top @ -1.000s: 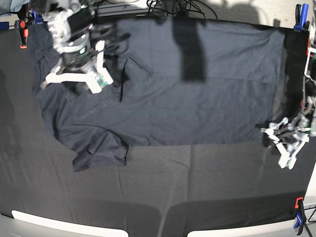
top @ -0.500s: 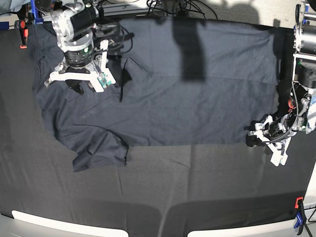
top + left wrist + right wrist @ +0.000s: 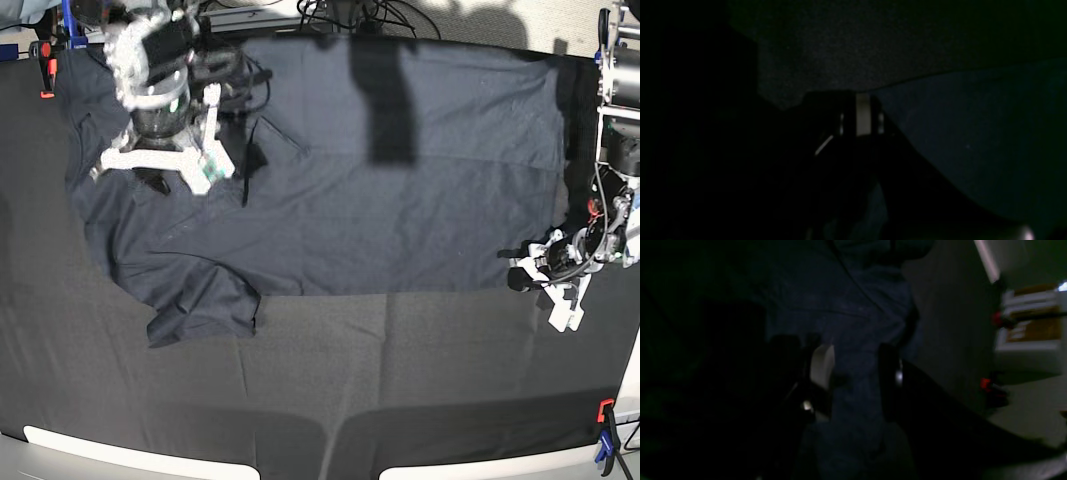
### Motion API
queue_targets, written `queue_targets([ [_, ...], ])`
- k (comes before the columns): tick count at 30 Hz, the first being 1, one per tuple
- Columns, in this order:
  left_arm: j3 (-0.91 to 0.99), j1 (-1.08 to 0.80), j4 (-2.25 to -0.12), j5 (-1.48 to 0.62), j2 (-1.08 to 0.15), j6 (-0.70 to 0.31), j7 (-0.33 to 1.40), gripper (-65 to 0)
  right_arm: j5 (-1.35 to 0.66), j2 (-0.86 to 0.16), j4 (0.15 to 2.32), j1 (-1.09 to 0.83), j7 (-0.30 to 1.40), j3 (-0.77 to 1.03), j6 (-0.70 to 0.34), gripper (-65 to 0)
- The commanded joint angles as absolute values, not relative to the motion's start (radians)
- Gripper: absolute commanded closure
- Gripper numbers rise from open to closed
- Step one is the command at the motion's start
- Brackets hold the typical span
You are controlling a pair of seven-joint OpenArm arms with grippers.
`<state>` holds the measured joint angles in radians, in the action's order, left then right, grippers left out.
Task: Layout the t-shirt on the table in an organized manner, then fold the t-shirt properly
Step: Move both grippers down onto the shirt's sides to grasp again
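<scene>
The dark navy t-shirt (image 3: 400, 200) lies spread across the far half of the black table (image 3: 400, 380), with one sleeve (image 3: 205, 310) crumpled at the near left. In the base view my right gripper (image 3: 158, 165) hovers open over the shirt's left end near the collar. The right wrist view shows its fingers (image 3: 821, 366) apart with navy cloth (image 3: 857, 323) below them. My left gripper (image 3: 530, 278) sits at the shirt's near right corner. In the left wrist view its jaws (image 3: 862, 113) are shut right on the shirt's hem edge (image 3: 957, 133).
A red clamp (image 3: 46, 70) grips the far left table corner. At the near right corner is a blue and red clamp (image 3: 604, 435). Cables (image 3: 350, 15) lie behind the table. A dark shadow band (image 3: 385, 100) crosses the shirt.
My left gripper has closed at the shirt's near right corner after sliding slightly left. The right gripper stayed open and shifted a little over the shirt's left end.
</scene>
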<state>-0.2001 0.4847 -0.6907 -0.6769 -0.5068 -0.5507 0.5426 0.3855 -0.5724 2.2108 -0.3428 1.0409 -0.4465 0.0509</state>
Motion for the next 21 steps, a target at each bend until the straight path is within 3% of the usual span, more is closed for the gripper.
queue_targets([
  [1,-0.196,0.507,-0.700,-0.682,-0.511,-0.554,0.530,0.0,0.375,-0.570,2.208,-0.315,1.016,-0.415,0.068,-21.6],
  [6,-0.196,0.501,-0.700,-0.682,-0.490,-0.554,0.530,0.0,0.264,-0.475,2.074,-0.177,0.979,-0.236,0.065,-21.6],
  [11,-0.196,0.501,-0.700,-0.678,-0.485,-0.554,0.530,0.0,0.046,-0.397,1.881,0.038,0.952,-0.033,-0.060,-21.6],
  [17,-0.196,0.501,-0.700,-0.669,-0.484,-0.554,0.524,0.0,-0.194,-0.385,1.581,0.311,0.908,0.097,-0.199,-21.6],
  [21,-0.196,0.501,-0.700,-0.670,-0.485,-0.554,0.523,0.0,-0.216,-0.379,1.326,0.490,0.905,0.099,-0.240,-21.6],
])
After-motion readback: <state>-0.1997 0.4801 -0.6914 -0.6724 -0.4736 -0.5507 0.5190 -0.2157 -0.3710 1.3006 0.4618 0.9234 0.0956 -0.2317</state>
